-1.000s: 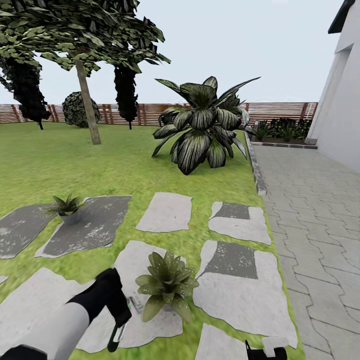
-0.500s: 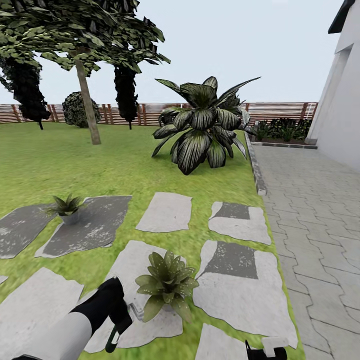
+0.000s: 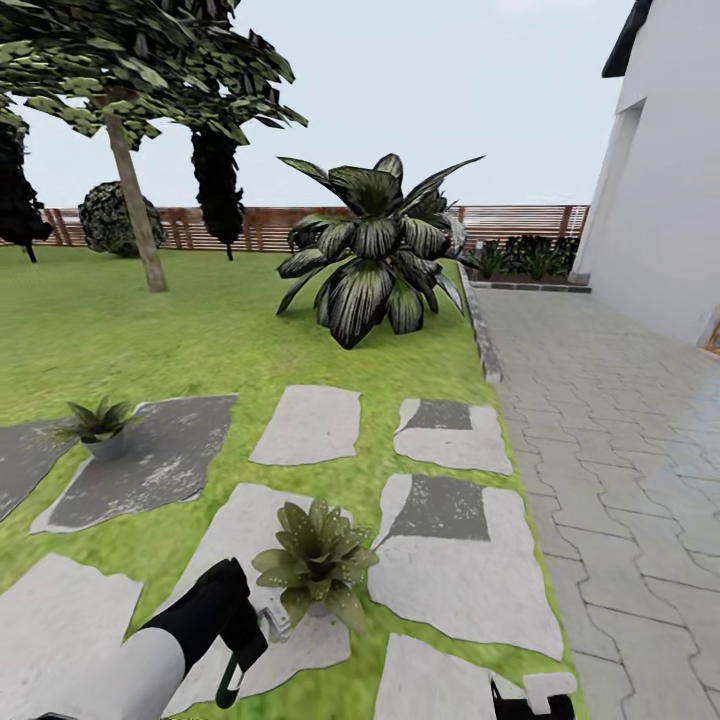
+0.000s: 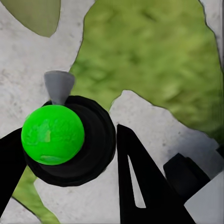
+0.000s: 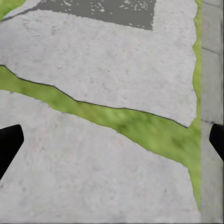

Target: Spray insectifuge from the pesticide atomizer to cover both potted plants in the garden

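My left gripper (image 3: 240, 648) is shut on the pesticide atomizer (image 3: 231, 682), low in the head view. Its pale spray top (image 3: 272, 624) points at the near potted plant (image 3: 315, 560), a green rosette on a pale stepping stone. In the left wrist view the atomizer (image 4: 52, 134) shows end-on as a bright green round inside a black ring, with a grey nozzle (image 4: 58, 86) and my black fingers (image 4: 140, 182) on either side. The second potted plant (image 3: 98, 427) stands on a dark stone at the far left. My right gripper (image 5: 112, 142) is open over a pale stone.
A big striped-leaf plant (image 3: 370, 255) stands beyond the stones on the lawn. A paved path (image 3: 610, 420) and a white house wall (image 3: 660, 170) lie to the right. A tree trunk (image 3: 135, 210), a round bush (image 3: 108, 218) and a brown slatted fence (image 3: 260, 228) stand at the back.
The whole picture has shifted left, so the camera has turned right. My left gripper still holds the atomizer beside the near plant, a little lower than a second ago.
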### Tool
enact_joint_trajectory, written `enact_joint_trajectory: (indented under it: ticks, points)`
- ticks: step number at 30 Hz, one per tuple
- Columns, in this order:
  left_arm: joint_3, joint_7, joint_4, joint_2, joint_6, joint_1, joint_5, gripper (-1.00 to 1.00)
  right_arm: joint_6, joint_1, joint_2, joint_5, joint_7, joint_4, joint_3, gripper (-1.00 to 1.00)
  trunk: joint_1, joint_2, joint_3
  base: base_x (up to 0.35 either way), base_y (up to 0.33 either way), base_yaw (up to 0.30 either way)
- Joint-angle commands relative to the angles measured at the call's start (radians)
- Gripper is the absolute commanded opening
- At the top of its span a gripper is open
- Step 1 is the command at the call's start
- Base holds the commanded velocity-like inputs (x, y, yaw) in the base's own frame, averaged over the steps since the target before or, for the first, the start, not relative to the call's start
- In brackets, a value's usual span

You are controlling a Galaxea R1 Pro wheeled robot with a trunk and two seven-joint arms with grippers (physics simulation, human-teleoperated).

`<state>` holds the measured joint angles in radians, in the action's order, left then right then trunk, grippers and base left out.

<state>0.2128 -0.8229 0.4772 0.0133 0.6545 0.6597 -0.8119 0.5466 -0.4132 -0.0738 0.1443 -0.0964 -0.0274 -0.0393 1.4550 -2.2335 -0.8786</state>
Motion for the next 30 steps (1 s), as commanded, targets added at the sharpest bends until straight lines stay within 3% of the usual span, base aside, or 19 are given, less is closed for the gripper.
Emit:
enact_joint_trajectory:
  ticks: [1,5,10,17,23,30]
  points:
    - [0.004,-0.008,0.003,0.001,0.002,0.000,-0.007,-1.00,0.003,-0.001,0.000,0.011,-0.006,0.001,-0.004,1.00,-0.001,0.000,-0.001,-0.270,0.202,-0.253]
    - [-0.007,-0.008,0.004,0.004,0.005,0.001,-0.006,-1.00,0.003,-0.001,0.000,0.011,-0.006,0.001,-0.004,1.00,-0.001,0.000,-0.001,-0.206,0.248,-0.070]
    - [-0.050,-0.008,0.007,0.004,0.008,0.001,-0.007,-1.00,0.003,-0.001,0.000,0.011,-0.007,0.001,-0.004,1.00,-0.001,0.000,-0.001,0.047,0.295,-0.005]
    - [-0.046,-0.005,-0.001,0.002,0.003,-0.007,-0.018,-1.00,0.003,-0.001,0.000,0.011,-0.007,0.001,-0.004,1.00,-0.001,0.000,-0.001,0.187,0.285,0.000]
    - [-0.045,0.077,0.002,-0.002,-0.001,-0.060,-0.019,-1.00,0.003,-0.001,0.000,0.011,-0.007,0.001,-0.004,1.00,-0.001,0.000,-0.001,0.021,0.028,0.000]
    - [-0.045,0.080,0.002,-0.025,-0.003,-0.063,-0.017,-1.00,0.003,-0.001,0.000,0.011,-0.008,0.001,-0.004,1.00,-0.001,0.000,-0.001,0.000,0.000,0.000]
